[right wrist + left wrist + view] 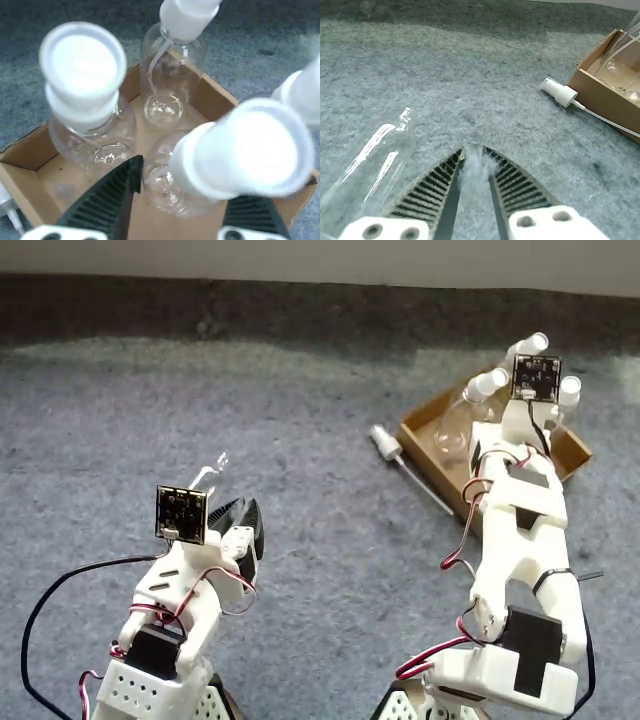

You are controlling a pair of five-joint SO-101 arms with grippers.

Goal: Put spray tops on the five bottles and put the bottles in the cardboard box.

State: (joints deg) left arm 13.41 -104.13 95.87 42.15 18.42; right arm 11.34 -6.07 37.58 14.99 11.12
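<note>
1. Clear plastic bottles with white spray tops [82, 70], four of them, stand upright and close together inside the shallow brown cardboard box [30, 150]; in the high view three of their tops show around the right arm's wrist
2. One more clear bottle, with no top on its neck [375, 160], lies on its side on the grey carpet [300, 390], well apart from the box and just beside the left gripper [472, 152], its open neck pointing away from that arm's base
3. Lying on the carpet between the two arms and just beside the box's outer wall is a loose white spray top with a thin dip tube [385, 443]; the tube runs along that wall, and the top touches no bottle
4. Low over the carpet, the left gripper has its ribbed black fingers [435, 182] drawn together until the tips almost meet, and it holds nothing
5. Directly above the box is the right gripper [182, 185], with one capped bottle standing right beneath it; it does not have hold of that bottle yet and is merely poised around it
</note>
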